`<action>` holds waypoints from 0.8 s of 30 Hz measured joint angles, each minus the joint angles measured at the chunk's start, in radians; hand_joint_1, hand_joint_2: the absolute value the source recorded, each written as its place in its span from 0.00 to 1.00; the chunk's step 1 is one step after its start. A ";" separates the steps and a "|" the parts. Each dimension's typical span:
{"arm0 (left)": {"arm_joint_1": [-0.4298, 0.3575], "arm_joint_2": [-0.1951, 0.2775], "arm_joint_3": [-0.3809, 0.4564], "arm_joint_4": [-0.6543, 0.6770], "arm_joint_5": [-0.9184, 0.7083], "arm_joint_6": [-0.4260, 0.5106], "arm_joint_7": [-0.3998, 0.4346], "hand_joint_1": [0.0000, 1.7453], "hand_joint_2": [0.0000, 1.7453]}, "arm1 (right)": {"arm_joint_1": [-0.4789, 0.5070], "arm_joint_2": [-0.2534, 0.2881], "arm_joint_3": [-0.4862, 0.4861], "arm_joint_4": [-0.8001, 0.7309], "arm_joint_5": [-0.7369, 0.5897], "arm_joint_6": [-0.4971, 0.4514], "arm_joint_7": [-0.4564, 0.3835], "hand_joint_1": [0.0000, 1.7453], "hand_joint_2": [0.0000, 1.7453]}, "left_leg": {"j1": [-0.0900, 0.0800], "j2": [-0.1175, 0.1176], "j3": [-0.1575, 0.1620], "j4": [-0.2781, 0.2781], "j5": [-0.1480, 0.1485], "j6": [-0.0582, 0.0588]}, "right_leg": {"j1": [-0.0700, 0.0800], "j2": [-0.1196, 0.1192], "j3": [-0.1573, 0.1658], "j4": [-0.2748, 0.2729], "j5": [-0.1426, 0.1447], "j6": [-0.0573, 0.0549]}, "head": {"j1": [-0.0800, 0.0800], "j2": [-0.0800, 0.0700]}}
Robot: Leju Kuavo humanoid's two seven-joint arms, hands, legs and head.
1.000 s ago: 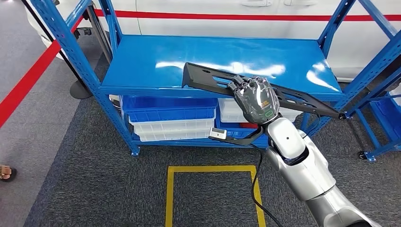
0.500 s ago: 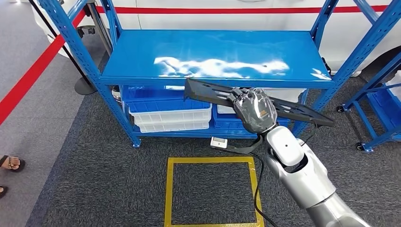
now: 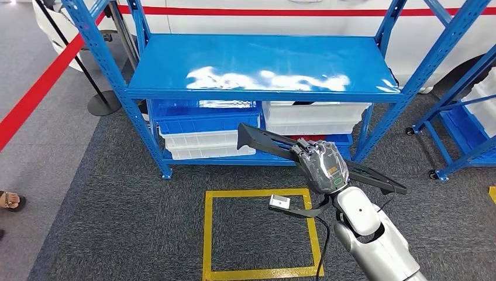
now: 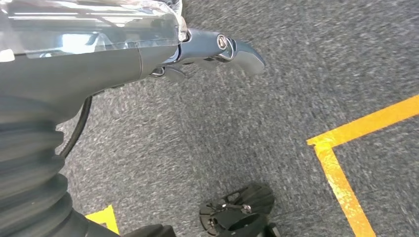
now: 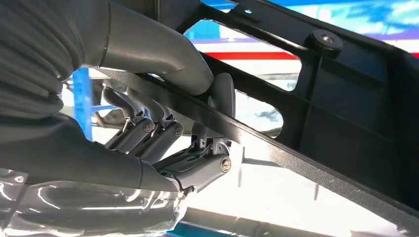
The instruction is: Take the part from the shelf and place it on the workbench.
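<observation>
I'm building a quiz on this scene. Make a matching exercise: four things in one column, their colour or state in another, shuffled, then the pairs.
1. part
2. shelf
3. floor square
4. left hand

A. yellow tape outline
B. blue, top level bare
C. holds nothing, over the carpet
D. black, held by the right hand

Pairs: 1-D, 2-B, 3-A, 4-C

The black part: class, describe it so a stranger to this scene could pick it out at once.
Start at the blue shelf; in front of it a yellow square is taped on the grey carpet. Above that square's right side, the right hand grips the black part. It is a long, flat, slotted bar, unlike the blue and white bins behind.
</observation>
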 joint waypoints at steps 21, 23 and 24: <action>-0.034 0.003 0.000 0.000 -0.007 0.010 -0.011 0.00 1.00 | 0.075 0.064 -0.063 -0.060 0.015 -0.030 0.006 1.00 1.00 | 0.006 -0.066 0.028 -0.009 -0.013 -0.003 | 0.002 0.107 -0.029 -0.042 0.048 -0.009 | 0.000 0.000; -0.035 0.001 0.000 0.000 -0.007 0.010 -0.011 0.00 1.00 | 0.077 0.065 -0.065 -0.063 0.015 -0.033 0.006 1.00 1.00 | 0.008 -0.045 0.024 -0.016 -0.003 0.007 | 0.004 0.067 -0.072 0.051 -0.011 -0.005 | 0.000 0.000; -0.034 0.001 0.000 0.000 -0.007 0.010 -0.011 0.00 1.00 | 0.077 0.065 -0.066 -0.064 0.015 -0.034 0.006 1.00 1.00 | 0.007 -0.035 0.020 -0.015 -0.002 0.009 | 0.004 0.053 -0.101 0.119 -0.047 -0.003 | 0.000 0.000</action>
